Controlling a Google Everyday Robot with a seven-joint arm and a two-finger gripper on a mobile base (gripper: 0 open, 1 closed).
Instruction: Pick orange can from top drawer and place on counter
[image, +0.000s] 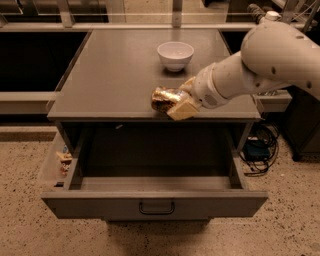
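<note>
Nearest the camera, the top drawer (100, 205) is seen pulled fully open, its small dark loop handle (156, 207) centred on the grey front panel. Its dark interior is shown bare. Small colourful things are lodged in a clear bin just outside the drawer's left wall; what they are cannot be told. Above the drawer, over the front part of the grey worktop (110, 75) and right of its middle, the orange can (161, 99) is held on its side, one end turned to the left. The can is pinched between the cream jaws of the gripper (175, 101), which is reached in from the right on a thick white arm (270, 55). Whether the can is touching the worktop cannot be told. Farther back, a white bowl (175, 54) is set upright on the worktop, apart from the can. Dark cables (257, 150) are seen on the speckled floor at the right.
</note>
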